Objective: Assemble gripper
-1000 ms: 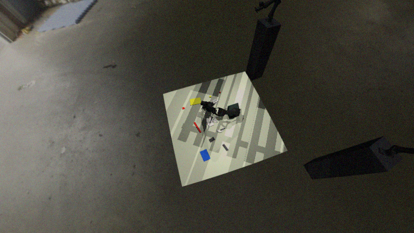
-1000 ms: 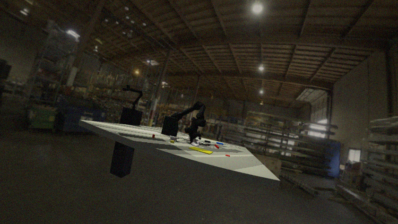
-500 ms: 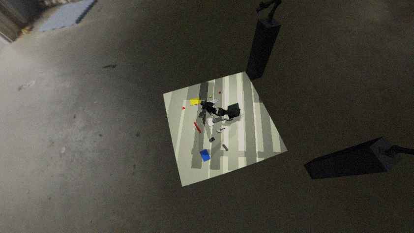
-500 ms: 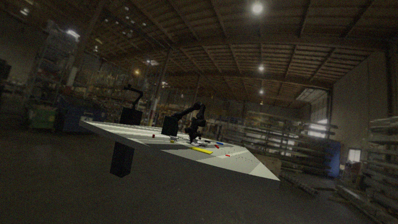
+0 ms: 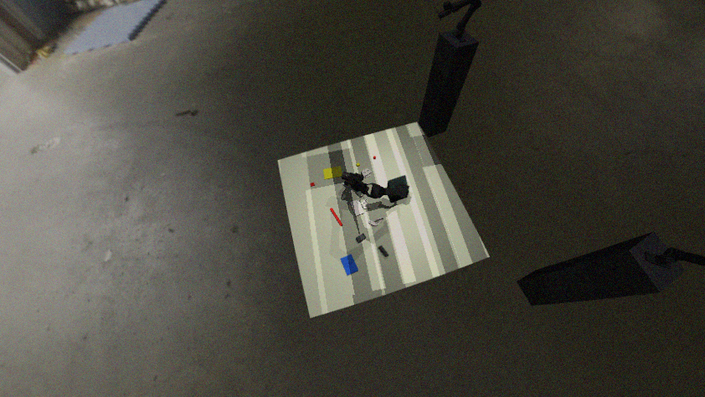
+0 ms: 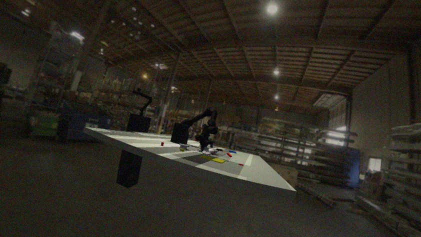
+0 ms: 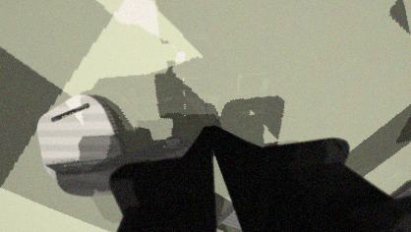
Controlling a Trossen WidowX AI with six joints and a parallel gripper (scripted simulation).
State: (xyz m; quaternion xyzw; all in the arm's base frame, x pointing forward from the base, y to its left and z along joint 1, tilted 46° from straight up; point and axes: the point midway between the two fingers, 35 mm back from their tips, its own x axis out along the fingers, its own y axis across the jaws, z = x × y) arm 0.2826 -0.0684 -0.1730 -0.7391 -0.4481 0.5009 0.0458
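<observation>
My gripper (image 7: 209, 131) (image 6: 203, 150) is shut, its dark fingertips touching, low over the table; nothing shows between them. A white rounded part (image 7: 64, 138) with a dark slot is beside the fingers, left in the wrist view; which piece it is I cannot tell, and its right end is hidden by the fingers. In the top view a white part (image 5: 366, 172) is right of the hand, another white part (image 5: 361, 207) is in front of it, and a curved white part (image 5: 375, 222) is farther down. Pins, teeth and stubs are too small to tell.
A yellow plate (image 5: 328, 173) (image 6: 218, 160), a red bar (image 5: 336, 217) (image 6: 229, 154), a blue plate (image 5: 349, 265), two dark blocks (image 5: 360, 238) (image 5: 383, 251) and small red (image 5: 374, 157) and yellow (image 5: 357, 164) pieces lie on the table (image 5: 295, 207). Shadow bands cross it.
</observation>
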